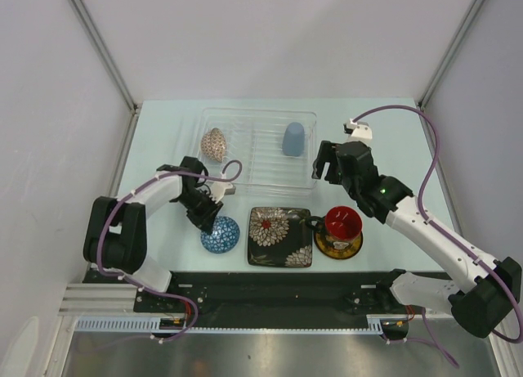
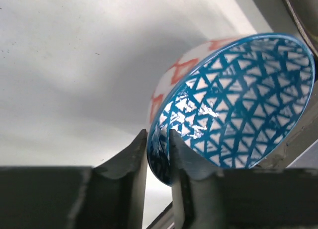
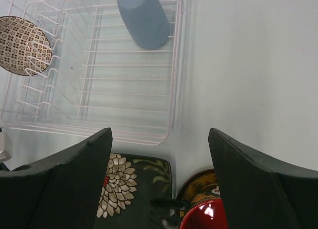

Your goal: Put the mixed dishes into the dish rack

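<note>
1. My left claw (image 2: 158,139) is clenched on the rim of the small blue bowl (image 2: 233,105). One of the fingers (image 2: 131,159) sits on the outer wall and the other inside, over the blue triangle pattern. The bowl is tipped up at the near left of the table (image 1: 163,123). I cannot tell whether its far edge is clear of the surface.
2. Handling, as I judge it: glazed ceramic, so stiff, brittle and slick under the pads. It is probably light, but a pinch at one edge leaves the rest hanging as a lever. It may swing or slide in the grip if moved sharply. A chip is the likely damage if it knocks the rack wall.
3. Just to the right of the blue bowl lies the black square plate (image 1: 280,236), flat on the table. It will likely need an edge grip, and lying flat it gives little to get under.
4. Right of that, the dark mug (image 1: 341,222) with its red inside stands on the yellow saucer (image 1: 338,248). The mug's handle points toward the plate. The wall or rim looks the surer hold.
5. My right claw (image 3: 159,134) is released, jaws wide and holding nothing. It hovers beyond the mug, near the right end of the rack.
6. Farthest is the dish rack (image 1: 245,185). The pale blue cup (image 1: 292,138) is toward its right and the beige lattice bowl (image 1: 215,145) stands on edge at its left. The dividers between them are free.
</note>
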You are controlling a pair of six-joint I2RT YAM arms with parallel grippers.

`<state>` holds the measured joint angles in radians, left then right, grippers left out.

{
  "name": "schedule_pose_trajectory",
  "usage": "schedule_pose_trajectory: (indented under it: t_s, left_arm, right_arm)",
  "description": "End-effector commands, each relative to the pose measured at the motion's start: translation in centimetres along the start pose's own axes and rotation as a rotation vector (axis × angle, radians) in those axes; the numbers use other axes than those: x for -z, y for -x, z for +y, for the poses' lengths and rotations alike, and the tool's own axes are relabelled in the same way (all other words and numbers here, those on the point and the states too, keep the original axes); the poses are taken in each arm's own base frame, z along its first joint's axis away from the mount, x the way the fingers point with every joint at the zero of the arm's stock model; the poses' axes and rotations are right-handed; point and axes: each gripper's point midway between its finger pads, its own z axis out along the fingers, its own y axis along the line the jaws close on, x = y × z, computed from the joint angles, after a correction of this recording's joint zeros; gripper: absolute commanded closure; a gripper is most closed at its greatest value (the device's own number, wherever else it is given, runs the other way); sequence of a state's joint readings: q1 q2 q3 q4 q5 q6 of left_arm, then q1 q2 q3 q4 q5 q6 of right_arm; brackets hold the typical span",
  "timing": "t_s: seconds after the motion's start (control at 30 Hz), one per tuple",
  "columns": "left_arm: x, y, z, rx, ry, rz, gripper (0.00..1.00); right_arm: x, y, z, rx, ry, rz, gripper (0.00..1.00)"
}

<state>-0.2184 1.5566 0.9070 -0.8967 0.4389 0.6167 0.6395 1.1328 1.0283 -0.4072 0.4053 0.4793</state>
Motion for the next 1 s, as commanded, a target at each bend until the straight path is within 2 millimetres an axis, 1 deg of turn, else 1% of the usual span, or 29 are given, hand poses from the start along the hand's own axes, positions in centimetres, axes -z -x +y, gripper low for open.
schedule_pose_trajectory:
  t_s: [0.0,0.03,0.07,0.13,0.17,0.2,0.23,0.27,0.3,0.33,0.4,0.43,0.5,0.53,0.57,0.6,0.63,0.67,0.7,0.73,0.77,0.8,0.83,0.87,0.9,0.97]
  left_arm:
    - [1.5,1.7,0.0,-0.035,0.049,-0.058,0.8]
    - [1.7,1.8,0.0,-0.035,0.059,-0.065,0.82]
    - [2.0,1.8,0.1,-0.036,0.072,-0.068,0.87]
    - [3.2,2.0,-0.2,-0.049,0.102,-0.092,0.92]
    - [3.8,2.1,-0.3,-0.054,0.117,-0.099,0.96]
    - [5.0,2.0,-0.7,-0.067,0.142,-0.108,0.98]
    - [6.1,2.7,-0.7,-0.084,0.167,-0.132,1.0]
    - [7.2,3.0,-0.9,-0.097,0.19,-0.149,1.0]
    - [8.3,2.9,-0.8,-0.1,0.228,-0.145,1.0]
    - [10.8,4.2,-0.8,-0.129,0.287,-0.202,1.0]
    - [13.4,4.9,-0.8,-0.14,0.352,-0.223,1.0]
    - [16.4,6.2,-0.3,-0.151,0.447,-0.265,1.0]
    - [19.5,7.7,0.7,-0.123,0.562,-0.313,1.0]
    - [23.0,8.6,2.1,-0.099,0.705,-0.343,1.0]
    - [24.3,9.3,3.1,-0.071,0.77,-0.351,1.0]
    - [26.2,10.5,4.0,-0.031,0.851,-0.402,1.0]
    - [29.3,10.7,5.2,0.027,0.983,-0.425,1.0]
    - [29.9,11.3,6.4,0.073,1.056,-0.414,1.0]
    - [31.2,12.2,7.3,0.125,1.127,-0.462,1.0]
    - [31.7,12.5,8.0,0.158,1.178,-0.464,1.0]
    - [31.7,12.3,9.0,0.202,1.26,-0.409,1.0]
    - [31.3,12.6,9.5,0.238,1.291,-0.402,1.0]
    - [30.7,12.4,9.8,0.257,1.329,-0.363,1.0]
    - [30.3,12.5,9.7,0.268,1.375,-0.328,1.0]
    - [28.8,12.4,10.1,0.278,1.374,-0.28,1.0]
    - [27.2,12.8,9.8,0.278,1.353,-0.267,1.0]
  right_arm:
    - [0.6,1.0,-0.4,-0.023,-0.021,-0.036,0.16]
    - [0.6,1.0,-0.4,-0.022,-0.021,-0.033,0.17]
    - [0.6,1.0,-0.5,-0.023,-0.024,-0.036,0.17]
    - [0.4,0.9,-0.5,-0.018,-0.026,-0.031,0.17]
    - [0.4,0.9,-0.3,-0.018,-0.022,-0.032,0.17]
    - [0.3,0.8,-0.4,-0.015,-0.022,-0.03,0.17]
    - [0.2,0.9,-0.3,-0.021,-0.019,-0.036,0.17]
    - [0.1,0.7,-0.3,-0.018,-0.014,-0.028,0.16]
    - [0.0,0.7,-0.3,-0.019,-0.014,-0.028,0.17]
    - [-0.1,0.7,-0.4,-0.023,-0.012,-0.03,0.17]
    - [-0.2,0.5,-0.4,-0.025,-0.005,-0.026,0.17]
    - [-0.2,0.6,-0.4,-0.028,-0.003,-0.029,0.17]
    - [-0.3,0.4,-0.6,-0.029,-0.002,-0.026,0.17]
    - [-0.2,0.4,-0.6,-0.032,0.002,-0.029,0.16]
    - [-0.2,0.4,-0.7,-0.035,0.004,-0.028,0.17]
    - [-0.2,0.3,-0.7,-0.04,0.004,-0.029,0.17]
    - [-0.2,0.1,-0.8,-0.041,0.006,-0.025,0.17]
    - [0.0,0.1,-0.8,-0.047,0.011,-0.029,0.16]
    - [0.1,0.2,-0.8,-0.052,0.012,-0.032,0.17]
    - [0.2,0.0,-1.0,-0.051,0.011,-0.03,0.17]
    - [0.3,0.0,-1.0,-0.056,0.01,-0.032,0.17]
    - [0.5,0.1,-1.1,-0.06,0.01,-0.038,0.17]
    - [0.6,0.1,-1.3,-0.06,0.003,-0.041,0.16]
    - [0.7,0.1,-1.5,-0.065,0.001,-0.044,0.17]
    - [1.0,0.3,-1.6,-0.07,0.001,-0.052,0.17]
    - [1.1,0.1,-2.2,-0.072,-0.011,-0.051,0.17]
